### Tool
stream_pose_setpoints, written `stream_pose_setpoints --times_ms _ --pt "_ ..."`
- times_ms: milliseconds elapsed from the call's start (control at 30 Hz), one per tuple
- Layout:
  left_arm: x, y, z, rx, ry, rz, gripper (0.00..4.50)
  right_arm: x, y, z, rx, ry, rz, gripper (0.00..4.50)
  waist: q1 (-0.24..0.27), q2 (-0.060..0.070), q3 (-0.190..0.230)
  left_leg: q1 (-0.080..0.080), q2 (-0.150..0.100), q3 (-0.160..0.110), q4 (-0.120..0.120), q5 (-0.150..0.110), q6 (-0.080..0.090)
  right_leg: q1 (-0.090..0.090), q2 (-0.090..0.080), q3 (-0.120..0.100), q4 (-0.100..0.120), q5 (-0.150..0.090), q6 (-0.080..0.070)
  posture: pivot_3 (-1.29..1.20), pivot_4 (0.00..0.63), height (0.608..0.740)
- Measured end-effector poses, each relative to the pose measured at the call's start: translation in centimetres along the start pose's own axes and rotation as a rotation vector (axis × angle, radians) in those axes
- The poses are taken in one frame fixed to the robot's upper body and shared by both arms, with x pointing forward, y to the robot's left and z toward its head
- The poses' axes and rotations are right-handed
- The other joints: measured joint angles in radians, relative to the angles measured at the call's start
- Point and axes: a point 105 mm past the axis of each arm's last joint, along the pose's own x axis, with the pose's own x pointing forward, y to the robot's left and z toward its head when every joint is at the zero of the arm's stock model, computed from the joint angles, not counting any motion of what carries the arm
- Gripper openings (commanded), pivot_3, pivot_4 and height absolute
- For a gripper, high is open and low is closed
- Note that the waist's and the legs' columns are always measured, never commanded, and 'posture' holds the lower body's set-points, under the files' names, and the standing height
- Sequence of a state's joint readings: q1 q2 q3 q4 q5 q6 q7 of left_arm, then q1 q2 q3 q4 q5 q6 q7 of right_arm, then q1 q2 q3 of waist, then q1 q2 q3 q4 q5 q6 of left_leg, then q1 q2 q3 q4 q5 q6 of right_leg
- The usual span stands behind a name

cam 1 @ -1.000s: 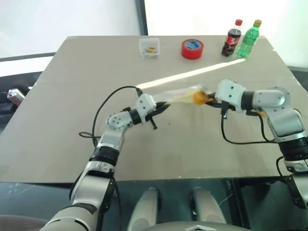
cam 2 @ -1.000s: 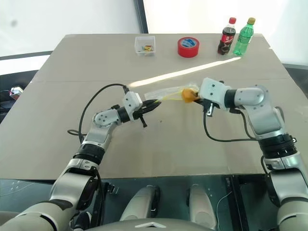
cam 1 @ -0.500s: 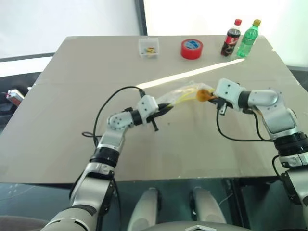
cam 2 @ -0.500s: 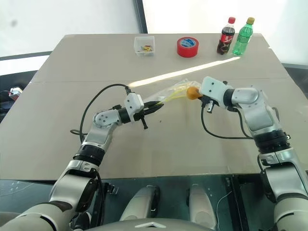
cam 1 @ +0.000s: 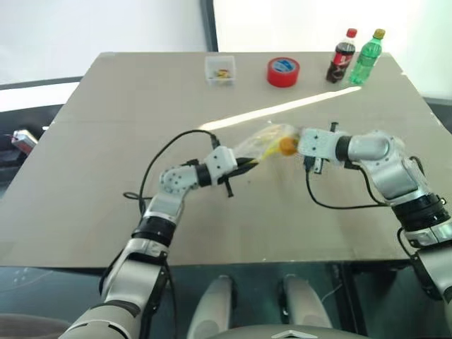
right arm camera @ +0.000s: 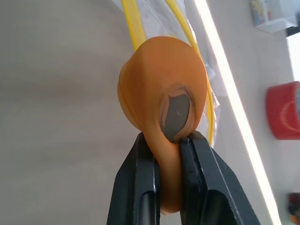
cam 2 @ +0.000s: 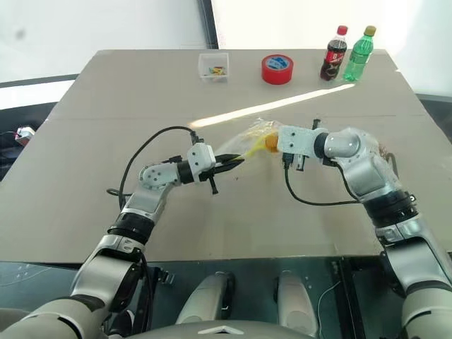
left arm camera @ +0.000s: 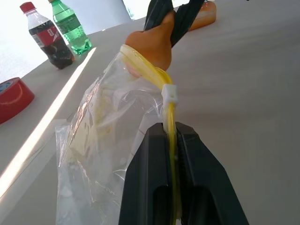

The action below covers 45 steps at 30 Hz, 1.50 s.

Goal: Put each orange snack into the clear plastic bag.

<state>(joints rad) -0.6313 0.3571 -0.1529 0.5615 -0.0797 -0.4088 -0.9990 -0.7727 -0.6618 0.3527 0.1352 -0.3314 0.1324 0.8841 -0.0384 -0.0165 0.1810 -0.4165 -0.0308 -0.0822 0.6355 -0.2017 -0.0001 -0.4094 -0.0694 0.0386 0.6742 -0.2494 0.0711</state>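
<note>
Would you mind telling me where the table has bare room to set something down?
Apart from an orange snack under the right arm, the near half of the table is bare, as are both side edges. The far edge is crowded: clear box, red tape roll, cola bottle, green bottle.

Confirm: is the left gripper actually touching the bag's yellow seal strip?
Touching. In the left wrist view, the left gripper is shut on the yellow seal strip of the clear plastic bag.

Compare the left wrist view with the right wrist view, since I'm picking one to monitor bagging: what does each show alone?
Left wrist: left tool pinching the clear plastic bag by its yellow seal, plus two bottles. Right wrist: a clear box. Both: the right tool clamping an orange snack at the bag's mouth, and red tape.
</note>
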Motion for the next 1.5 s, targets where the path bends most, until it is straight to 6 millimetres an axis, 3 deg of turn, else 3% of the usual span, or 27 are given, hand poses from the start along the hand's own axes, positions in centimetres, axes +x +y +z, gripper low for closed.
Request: stream_pose_setpoints --times_ms 100,200,333,500,600,967,1200,1500 --pt "0.3 -0.1 0.2 0.005 -0.007 -0.01 0.0 -0.6 -2.1 0.2 -0.14 0.052 -0.09 0.15 -0.002 0.0 0.0 0.0 0.0 0.0 0.0 0.0 0.0 0.0 0.0 0.0 0.0 0.0 0.0 0.0 0.15 0.74" --pt "0.4 0.0 0.3 0.013 -0.01 -0.011 0.0 -0.6 -3.1 -0.2 -0.2 0.089 -0.154 0.15 -0.001 0.0 0.0 0.0 0.0 0.0 0.0 0.0 0.0 0.0 0.0 0.0 0.0 0.0 0.0 0.0 0.15 0.74" --pt "0.6 0.3 0.2 -0.005 -0.012 0.015 0.0 -0.5 -3.4 0.0 -0.248 0.087 -0.196 0.15 -0.001 0.0 0.0 0.0 0.0 0.0 0.0 0.0 0.0 0.0 0.0 0.0 0.0 0.0 0.0 0.0 0.15 0.74" --pt "0.9 2.6 0.9 -0.155 -0.07 0.156 0.0 -0.6 -3.8 0.7 -0.3 0.054 -0.247 0.15 -0.002 0.0 0.0 0.0 0.0 0.0 0.0 0.0 0.0 0.0 0.0 0.0 0.0 0.0 0.0 0.0 0.15 0.74" --pt "1.0 2.7 1.3 -0.186 -0.083 0.158 0.0 -0.7 -3.7 0.6 -0.311 0.048 -0.259 0.15 -0.002 0.0 0.0 0.0 0.0 0.0 0.0 0.0 0.0 0.0 0.0 0.0 0.0 0.0 0.0 0.0 0.15 0.74" --pt "0.9 3.0 0.9 -0.249 -0.066 0.189 0.0 -3.0 -4.6 -1.6 -0.306 0.105 -0.33 0.15 -0.003 0.0 0.0 0.0 0.0 0.001 0.0 0.0 0.0 0.0 0.0 0.001 0.0 0.0 0.0 0.0 0.15 0.74" --pt "1.0 3.1 1.0 -0.255 -0.071 0.195 0.0 -2.7 -4.5 0.2 -0.319 0.044 -0.358 0.15 -0.001 0.0 0.0 0.0 0.0 0.001 0.0 0.0 0.0 0.0 0.0 0.001 0.0 0.0 0.0 0.0 0.15 0.74" --pt "1.1 3.0 0.9 -0.274 -0.071 0.191 0.0 -2.1 -4.3 1.0 -0.295 0.012 -0.366 0.15 -0.002 0.0 0.0 0.0 0.0 0.001 0.0 0.0 0.0 0.0 0.0 0.001 0.0 0.0 0.0 0.0 0.15 0.74"
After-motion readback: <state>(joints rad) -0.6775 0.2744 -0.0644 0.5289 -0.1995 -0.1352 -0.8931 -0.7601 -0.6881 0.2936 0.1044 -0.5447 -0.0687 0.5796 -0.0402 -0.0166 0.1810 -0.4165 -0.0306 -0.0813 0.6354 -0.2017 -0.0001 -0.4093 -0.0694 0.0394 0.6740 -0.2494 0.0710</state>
